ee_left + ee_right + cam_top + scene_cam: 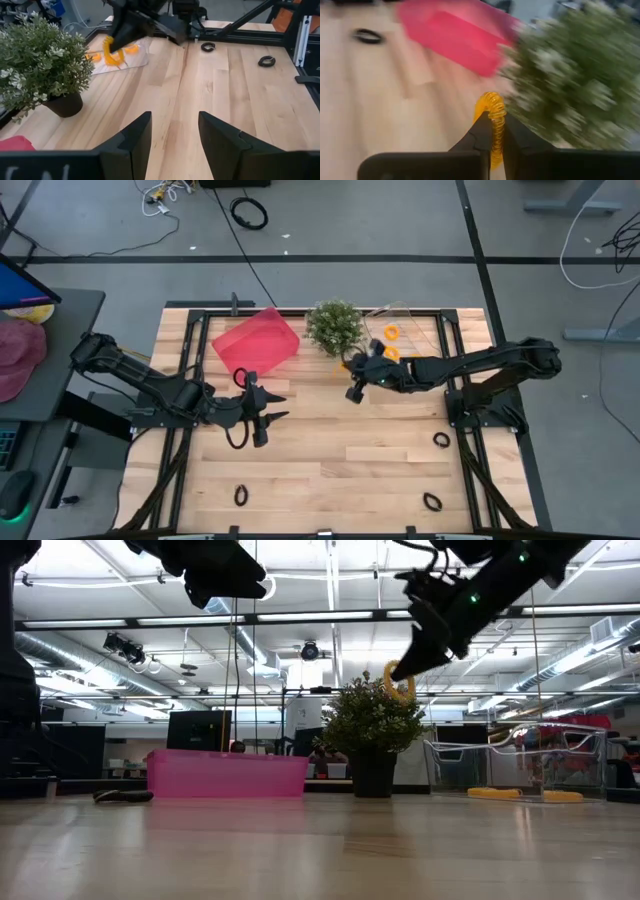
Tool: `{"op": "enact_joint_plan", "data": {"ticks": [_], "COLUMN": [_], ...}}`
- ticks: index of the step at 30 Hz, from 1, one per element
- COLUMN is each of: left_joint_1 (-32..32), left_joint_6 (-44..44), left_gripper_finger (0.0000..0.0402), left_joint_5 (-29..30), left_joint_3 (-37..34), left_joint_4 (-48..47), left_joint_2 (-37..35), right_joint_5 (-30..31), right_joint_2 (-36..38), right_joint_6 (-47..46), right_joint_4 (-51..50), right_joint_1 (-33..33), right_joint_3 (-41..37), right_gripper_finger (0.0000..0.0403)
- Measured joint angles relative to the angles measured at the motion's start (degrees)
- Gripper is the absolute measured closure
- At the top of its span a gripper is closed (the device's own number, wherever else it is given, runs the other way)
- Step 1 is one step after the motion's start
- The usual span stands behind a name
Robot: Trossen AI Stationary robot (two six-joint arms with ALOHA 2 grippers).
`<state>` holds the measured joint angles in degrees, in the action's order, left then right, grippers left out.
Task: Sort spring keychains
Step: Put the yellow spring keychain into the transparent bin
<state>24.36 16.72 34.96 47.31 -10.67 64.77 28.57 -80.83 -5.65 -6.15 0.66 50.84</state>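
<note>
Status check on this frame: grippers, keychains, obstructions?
Right gripper shut on orange keychain, airborne beside potted plant. Left gripper open, empty, hovering mid-table. Black keychains loose on table. Plant close to carry path.

Potted plant [334, 326] between bin [256, 342] and tray [410, 330].

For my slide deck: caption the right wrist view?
Right hand pinches an orange spring keychain near the potted plant.

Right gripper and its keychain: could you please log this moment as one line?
right gripper: shut on orange-yellow coiled spring keychain, lifted beside green potted plant | left gripper: open, empty | clear tray: three orange keychains inside
</note>
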Motion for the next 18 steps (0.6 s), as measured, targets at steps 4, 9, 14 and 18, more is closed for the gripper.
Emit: {"op": "enact_joint_plan", "data": {"ticks": [4,9,14,18], "left_joint_1": [0.0,0.0,-0.1,-0.2], "left_joint_6": [0.7,0.7,0.6,0.6], "left_gripper_finger": [0.0236,0.0236,0.0236,0.0236], "left_joint_5": [-0.2,-0.2,-0.1,-0.1], "left_joint_3": [0.0,0.0,0.0,0.0], "left_joint_4": [-0.4,-0.4,-0.5,-0.5], "left_joint_2": [0.0,0.0,0.0,0.0], "right_joint_5": [2.8,6.3,11.4,15.5], "right_joint_2": [5.0,13.5,21.1,25.0], "right_joint_6": [-1.8,-4.0,-6.8,-9.1], "right_joint_4": [0.6,0.9,0.8,0.5], "right_joint_1": [-2.5,-5.8,-8.2,-9.3], "right_joint_3": [-5.5,-13.3,-19.8,-22.6], "right_gripper_finger": [0.0388,0.0388,0.0387,0.0387]}}
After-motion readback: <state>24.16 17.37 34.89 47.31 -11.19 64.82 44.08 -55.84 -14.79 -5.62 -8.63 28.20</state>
